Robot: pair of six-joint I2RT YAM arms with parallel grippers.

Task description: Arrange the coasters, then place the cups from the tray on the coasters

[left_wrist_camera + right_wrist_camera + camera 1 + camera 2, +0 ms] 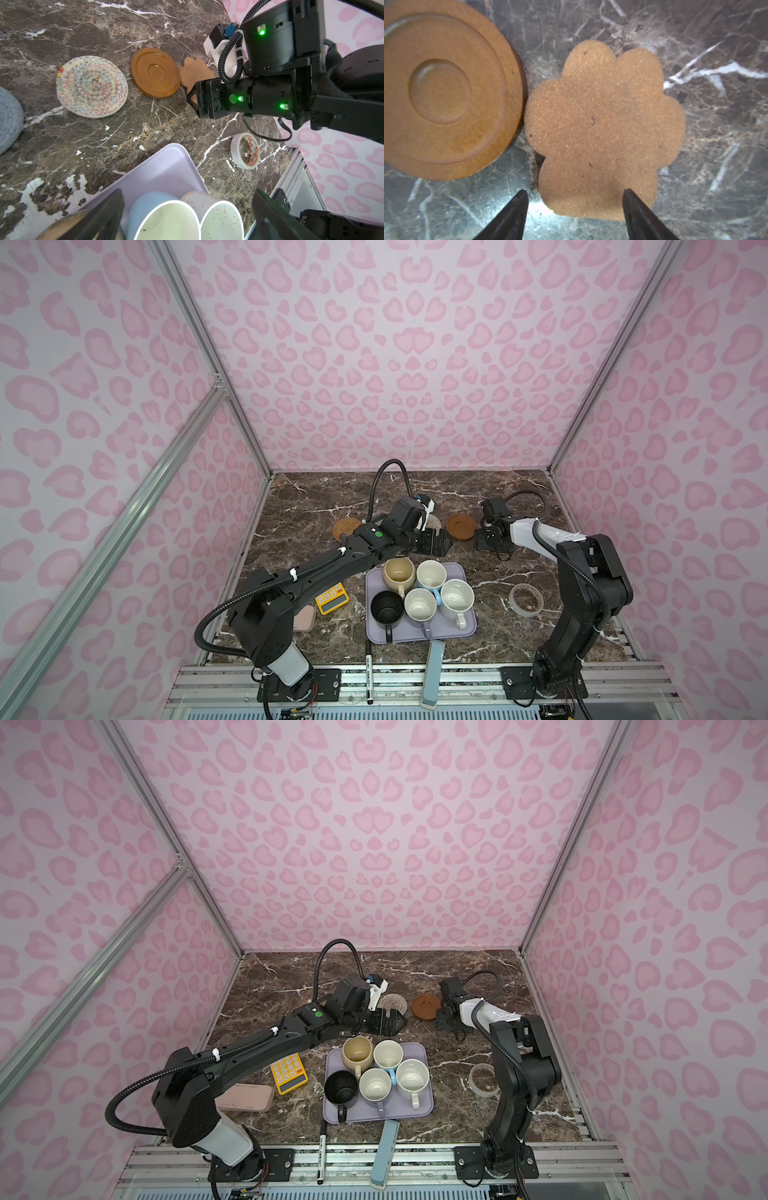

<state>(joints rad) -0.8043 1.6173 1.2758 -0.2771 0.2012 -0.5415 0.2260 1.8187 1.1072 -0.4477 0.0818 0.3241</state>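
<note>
Several cups stand on the lavender tray (465, 572): beige (398, 572), light blue (431, 574), black (386, 608), lavender (420, 605) and white speckled (457, 599). Behind the tray lie the orange coaster (347, 528), the cream coaster (91, 87), the brown saucer coaster (460, 526) and the paw-shaped cork coaster (604, 128). The grey-blue coaster (8, 120) shows only in the left wrist view. My left gripper (188, 193) hangs open over the tray's far edge, above the light blue cup (162, 216) and the speckled cup (220, 220). My right gripper (575, 197) points down, open, its fingertips astride the paw coaster's heel.
A whitish tape roll (525, 600) lies right of the tray. A yellow calculator (332, 597) and a pink case (303, 619) sit to its left under the left arm. A marker (368, 672) and a blue-grey bar (432, 672) overhang the front edge.
</note>
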